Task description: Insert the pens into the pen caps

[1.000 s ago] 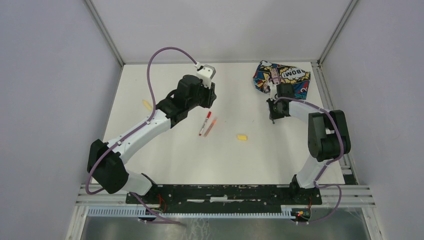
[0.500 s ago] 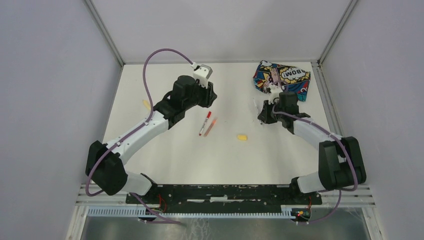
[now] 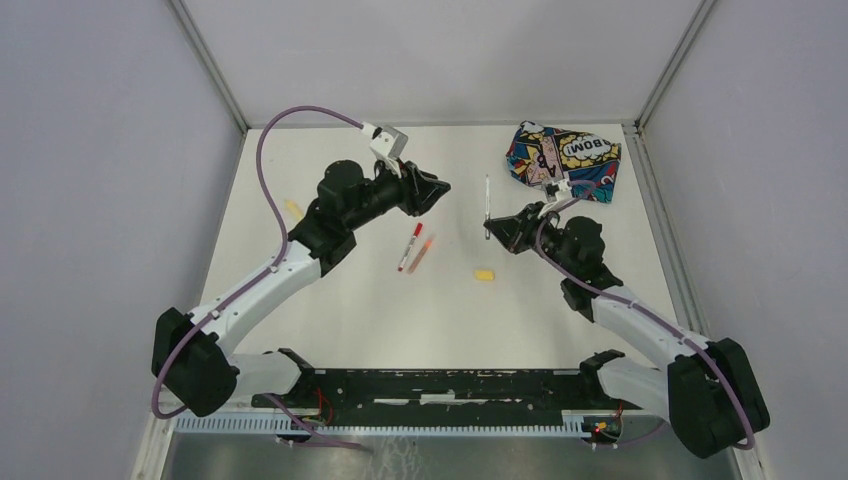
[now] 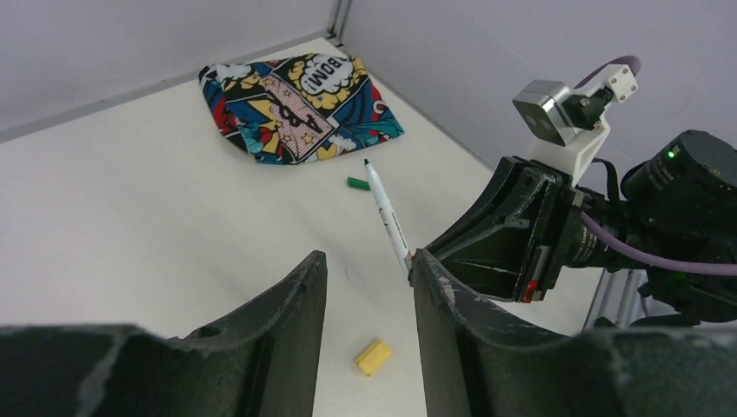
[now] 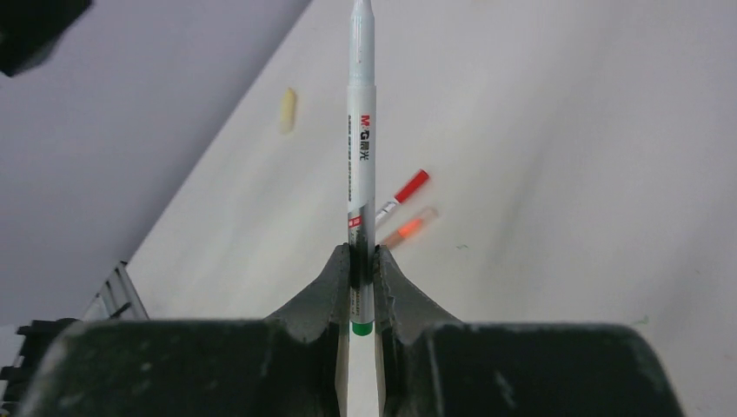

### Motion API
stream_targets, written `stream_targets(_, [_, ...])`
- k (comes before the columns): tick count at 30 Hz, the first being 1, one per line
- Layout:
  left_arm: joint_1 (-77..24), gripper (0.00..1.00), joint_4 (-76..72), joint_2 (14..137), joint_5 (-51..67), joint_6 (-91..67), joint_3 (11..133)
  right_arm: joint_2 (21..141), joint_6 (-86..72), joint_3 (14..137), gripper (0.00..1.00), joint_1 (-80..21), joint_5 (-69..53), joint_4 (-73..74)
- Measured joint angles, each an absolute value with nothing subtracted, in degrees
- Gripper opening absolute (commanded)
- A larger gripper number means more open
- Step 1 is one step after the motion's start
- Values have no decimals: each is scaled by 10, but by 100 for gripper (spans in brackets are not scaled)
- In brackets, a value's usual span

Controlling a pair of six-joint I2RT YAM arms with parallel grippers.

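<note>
Pen (image 5: 361, 130) gripped by right tool (image 5: 356, 261) above bench (image 3: 350, 300) mid, axis tilted up, tip twd far edge. Left tool (image 3: 435, 188) faces it, jaws apart, empty. Green cap (image 4: 357, 183) by pouch (image 4: 300, 104), far-right corner; right arm (image 3: 620, 310) nearer.

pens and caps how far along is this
The red pen is clearly capped. The right pincer grips the green-ended pen, tip bare; the left pincer is open and empty. Remaining: green cap, yellow cap and orange pen lie loose.
</note>
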State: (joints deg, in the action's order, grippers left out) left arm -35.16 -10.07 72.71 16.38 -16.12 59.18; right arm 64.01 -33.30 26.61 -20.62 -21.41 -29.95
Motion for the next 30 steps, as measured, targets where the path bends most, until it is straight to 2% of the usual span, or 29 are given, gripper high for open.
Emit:
stream_targets(8, [-358,49,-142,719,200,-205,590,584,-402,261,7,-262,-174,-406])
stream_targets(30, [-391,50,-160,746,229,-227,591,614,-420,300,8,-308,-201,-477])
